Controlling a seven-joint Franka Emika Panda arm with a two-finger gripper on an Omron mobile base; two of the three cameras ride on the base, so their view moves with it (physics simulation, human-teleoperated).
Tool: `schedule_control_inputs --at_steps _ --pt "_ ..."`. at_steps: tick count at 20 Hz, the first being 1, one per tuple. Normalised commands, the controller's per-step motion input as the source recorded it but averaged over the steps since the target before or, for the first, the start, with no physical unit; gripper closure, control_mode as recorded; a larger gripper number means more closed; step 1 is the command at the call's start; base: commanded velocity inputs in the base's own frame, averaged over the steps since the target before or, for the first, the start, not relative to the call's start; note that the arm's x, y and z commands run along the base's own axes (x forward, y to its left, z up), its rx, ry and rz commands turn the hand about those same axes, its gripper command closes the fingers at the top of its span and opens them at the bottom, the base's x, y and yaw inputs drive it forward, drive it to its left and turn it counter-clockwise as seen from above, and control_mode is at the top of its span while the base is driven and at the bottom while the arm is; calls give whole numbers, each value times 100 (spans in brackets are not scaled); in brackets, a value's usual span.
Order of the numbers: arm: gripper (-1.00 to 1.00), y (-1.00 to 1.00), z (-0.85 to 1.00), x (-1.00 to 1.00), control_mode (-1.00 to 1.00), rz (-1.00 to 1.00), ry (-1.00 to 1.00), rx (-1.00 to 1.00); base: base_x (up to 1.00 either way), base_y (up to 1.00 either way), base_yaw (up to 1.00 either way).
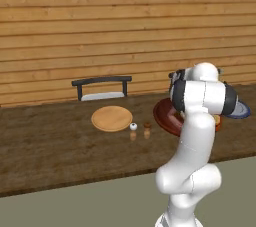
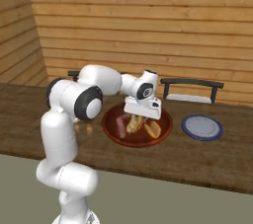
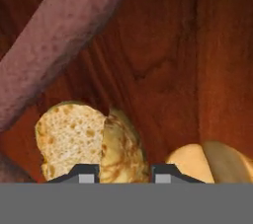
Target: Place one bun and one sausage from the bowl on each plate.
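Right base view: the white arm reaches forward over the dark wooden surface, its pincer lowered into the large reddish-brown bowl. The bowl holds a sausage on its left side, a bun directly beneath the pincer, and a second bun to the right. The blue-grey plate lies just right of the bowl, apart from it. Hand view: the two fingertips straddle the right half of the split bun, one on either side, with a gap between them; whether they press on it cannot be told. The sausage lies diagonally above, and the second bun sits at lower right. Left base view: the light tan plate rests left of the bowl, with two small shakers between them.
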Motion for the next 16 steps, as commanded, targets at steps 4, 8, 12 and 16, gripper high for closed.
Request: schedule_control_inputs --at_steps 4,8,12,16 --pt "100 59 99 -17 -100 0 -6 0 0 0 0" --pt "100 84 100 2 -100 0 -7 0 0 0 0" --pt "100 100 76 44 -100 -2 -1 -2 0 0 0" --pt "100 100 33 78 -100 0 1 -1 0 0 0"
